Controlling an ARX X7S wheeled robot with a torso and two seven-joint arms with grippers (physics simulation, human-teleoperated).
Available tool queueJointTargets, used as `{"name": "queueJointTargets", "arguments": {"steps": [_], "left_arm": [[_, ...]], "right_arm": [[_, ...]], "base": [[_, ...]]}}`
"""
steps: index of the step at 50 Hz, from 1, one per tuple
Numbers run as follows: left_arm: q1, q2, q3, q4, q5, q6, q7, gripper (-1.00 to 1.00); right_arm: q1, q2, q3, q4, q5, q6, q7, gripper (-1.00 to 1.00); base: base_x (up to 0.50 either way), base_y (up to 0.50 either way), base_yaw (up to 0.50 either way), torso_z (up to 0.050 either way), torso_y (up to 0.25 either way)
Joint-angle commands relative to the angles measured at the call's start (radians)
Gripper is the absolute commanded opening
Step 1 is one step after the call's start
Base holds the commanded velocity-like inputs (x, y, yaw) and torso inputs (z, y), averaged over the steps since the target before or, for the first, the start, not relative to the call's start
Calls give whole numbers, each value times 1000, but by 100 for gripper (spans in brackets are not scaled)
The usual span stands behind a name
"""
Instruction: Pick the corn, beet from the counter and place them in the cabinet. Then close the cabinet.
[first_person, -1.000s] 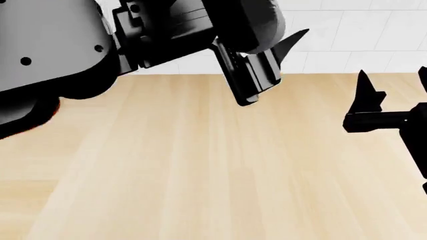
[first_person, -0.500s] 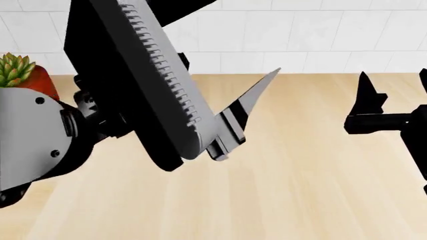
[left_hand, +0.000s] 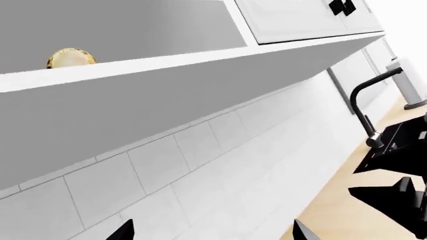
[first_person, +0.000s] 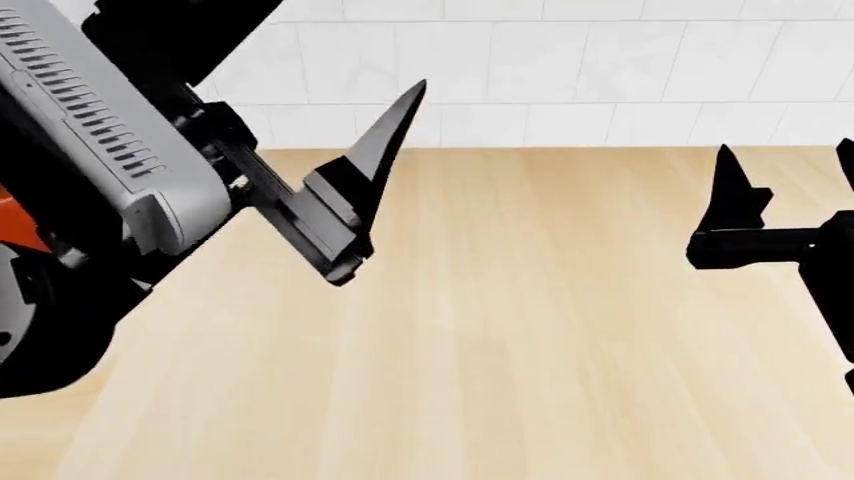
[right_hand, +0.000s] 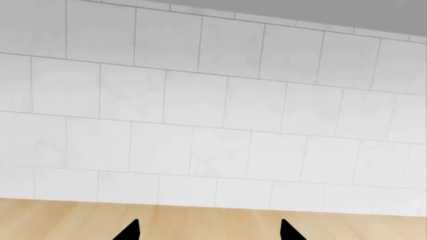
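Left tool (left_hand: 210, 231): raised above the tabletop (first_person: 534, 330), tilted up toward the tiled wall (right_hand: 220, 115); tips spread apart, nothing between them.
Right tool (right_hand: 208, 231): level over the tabletop, facing the wall; tips apart, nothing held.
Corn (left_hand: 71, 58): lying inside the open cabinet (left_hand: 167, 62), behind the shelf's front edge.
Beet: not visible in any view.
Faucet (left_hand: 373, 100): black, farther along the tabletop.

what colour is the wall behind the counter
White square tiles with thin grey grout lines, above the light beige wood-grain counter. The right wrist view shows it best.
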Motion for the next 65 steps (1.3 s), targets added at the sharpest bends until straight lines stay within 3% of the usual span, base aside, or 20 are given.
{"name": "queueJointTargets", "arguments": {"steps": [1, 32, 65], "left_arm": [[120, -48, -16, -37, -25, 170, 6, 100], [270, -168, -51, -8, 10, 409, -94, 100], [314, -324, -105, 56, 13, 545, -252, 100]], "right_arm": [[3, 2, -2, 1, 2, -1, 3, 100], [17, 5, -13, 0, 13, 3, 15, 100], [36, 4, -34, 7, 12, 4, 19, 100]], "base": [[0, 0, 0, 0, 0], [0, 0, 0, 0, 0], [0, 0, 0, 0, 0]]}}
